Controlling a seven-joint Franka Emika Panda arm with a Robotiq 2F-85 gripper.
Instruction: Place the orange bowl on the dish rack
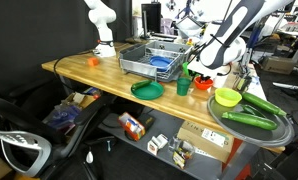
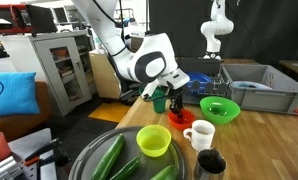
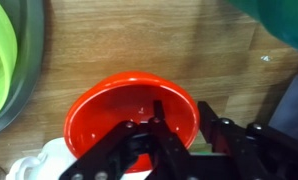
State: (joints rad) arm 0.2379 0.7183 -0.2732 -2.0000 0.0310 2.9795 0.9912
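The orange bowl [image 3: 109, 120] stands upright on the wooden table, near the table's end in both exterior views [image 1: 202, 86] [image 2: 179, 118]. My gripper [image 3: 179, 115] is right down on it. One finger is inside the bowl and the other outside, with the rim between them and a gap still showing. The gripper also shows in both exterior views [image 1: 202, 77] [image 2: 176, 101]. The dish rack [image 1: 139, 60] [image 2: 193, 79], a grey wire basket, stands further along the table with blue items inside.
A bright green bowl [image 1: 183, 65] [image 2: 219, 107] and a green cup [image 1: 183, 87] lie between the orange bowl and the rack. A yellow-green bowl [image 2: 153, 140], a white mug [image 2: 199, 133] and a round dark tray of vegetables [image 1: 254, 125] stand close by.
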